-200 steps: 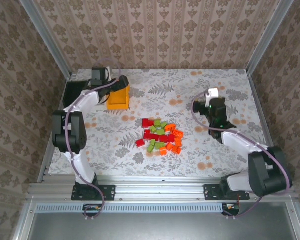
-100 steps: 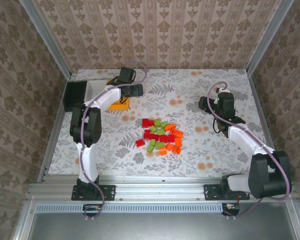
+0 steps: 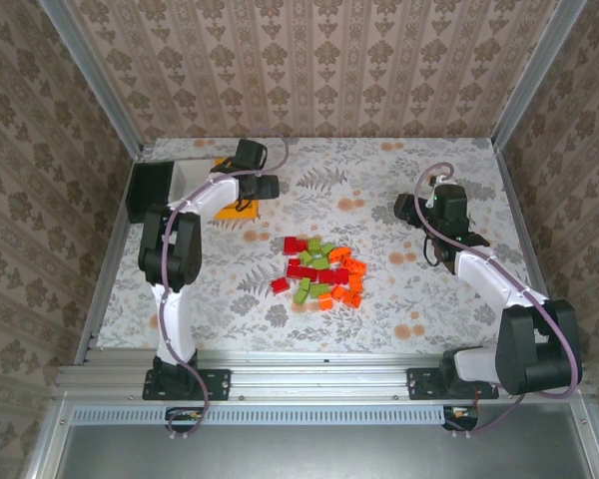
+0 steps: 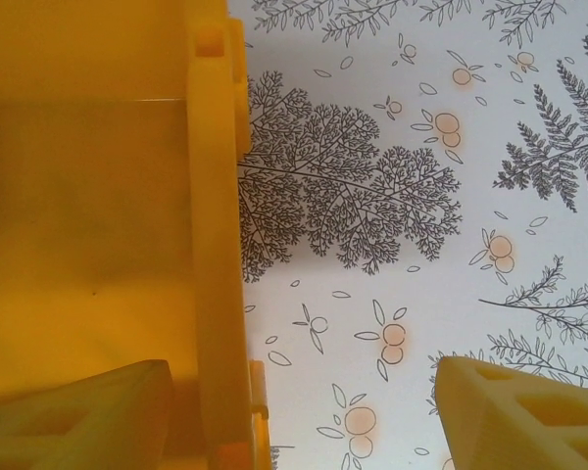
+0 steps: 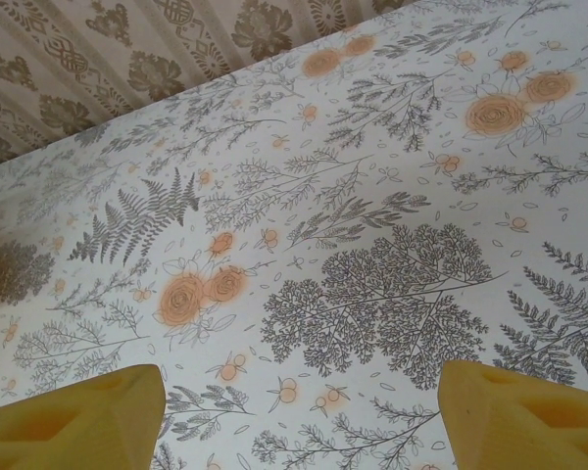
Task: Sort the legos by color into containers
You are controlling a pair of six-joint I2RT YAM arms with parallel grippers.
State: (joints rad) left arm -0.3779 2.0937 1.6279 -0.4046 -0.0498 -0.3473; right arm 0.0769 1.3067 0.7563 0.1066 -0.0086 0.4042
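Now the left arm (image 3: 170, 249) stands straighter than a second ago. Its wrist, then folded back over the far-left corner, sits by the right end of the bin row. The right arm (image 3: 489, 279) has swung its wrist a little to the right. The heap of small plastic bricks (image 3: 319, 271) lies unchanged at mid-desk, well apart from both arms. It stretches left to right, red pieces mostly at its left, lime green in the middle, orange at its right. We cannot tell which way single bricks point.

Three open-top rectangular plastic bins stand joined at the far-left corner of the floral-patterned desk (image 3: 399, 309). The row's long axis runs left to right: black bin (image 3: 145, 190), white bin (image 3: 187, 177), then the smooth-walled orange-yellow bin (image 4: 78, 196).

The left jaws stand partly open astride a side wall of that last bin. One yellow plastic finger is inside it, and the other (image 4: 529, 411) is over bare desk, well clear of the wall. The right jaws stand wide, their fingers (image 5: 69, 416) above bare desk, holding nothing.
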